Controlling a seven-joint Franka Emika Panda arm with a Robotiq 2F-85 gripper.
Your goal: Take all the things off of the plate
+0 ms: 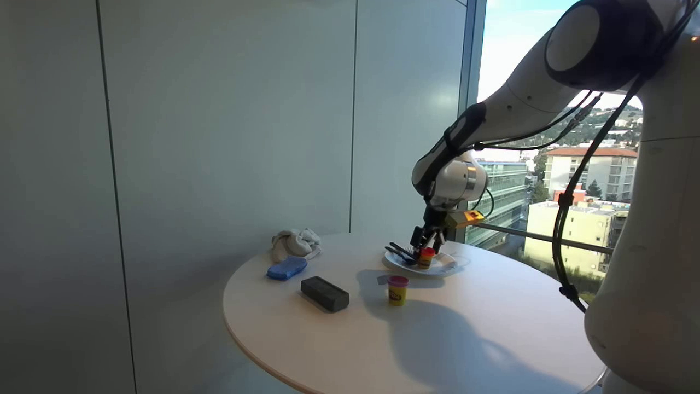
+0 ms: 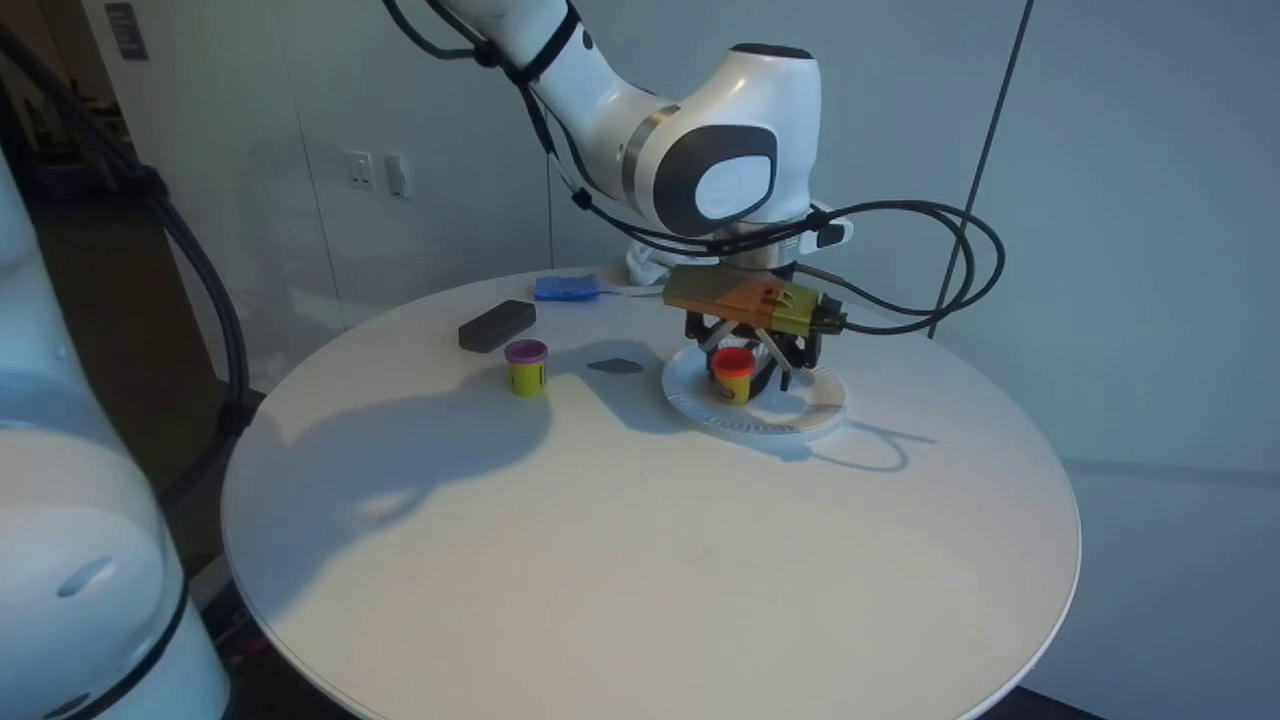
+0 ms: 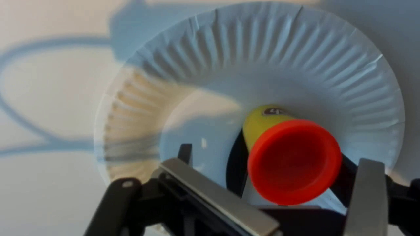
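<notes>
The round white paper plate [image 3: 272, 36] lies on the table in both exterior views. On it stands a yellow tub with a red lid [image 3: 295, 164]. Dark utensils [image 1: 401, 253] rest beside the tub, their handles over the plate's rim; in the wrist view the tub and my fingers [image 3: 366, 196] hide most of them. My gripper [image 2: 752, 368] is low over the plate, jaws wide apart. In the wrist view the red lid shows between them, with a gap to the finger on either side. Another yellow tub, purple-lidded [image 2: 526, 368], stands on the table off the plate.
A black block [image 1: 325, 294] lies on the table, with a blue bundle [image 1: 287, 268] and a pale crumpled cloth [image 1: 298, 243] behind it near the wall. The round tabletop [image 2: 640, 560] has its edge all around. Cables [image 2: 900, 210] loop out from the wrist.
</notes>
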